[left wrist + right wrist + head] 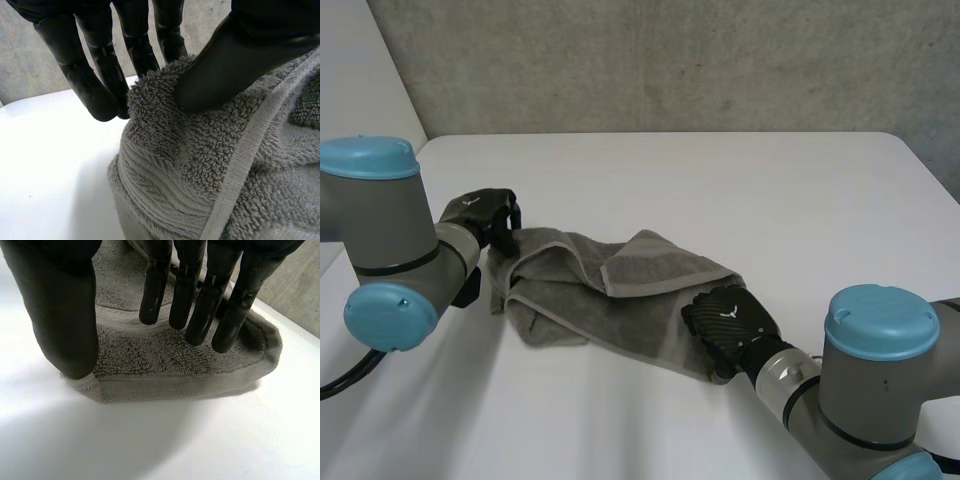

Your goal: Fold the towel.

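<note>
you have grey towel (620, 290) lying crumpled on white table (740, 180), stretched between both hands. left hand (240, 55) holding towel: thumb pressed onto raised fold beside hemmed edge, fingers (100, 75) behind fold, terry bunched between them. right hand (65, 315) relaxed wide over opposite end: fingers (200, 310) straight and apart above folded corner, thumb down at hem (contact with cloth unclear). that corner lies flat on table under right palm.

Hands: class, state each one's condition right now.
Left hand: shut on the grey terry towel.
Right hand: open, straight fingers over the towel's edge.
</note>
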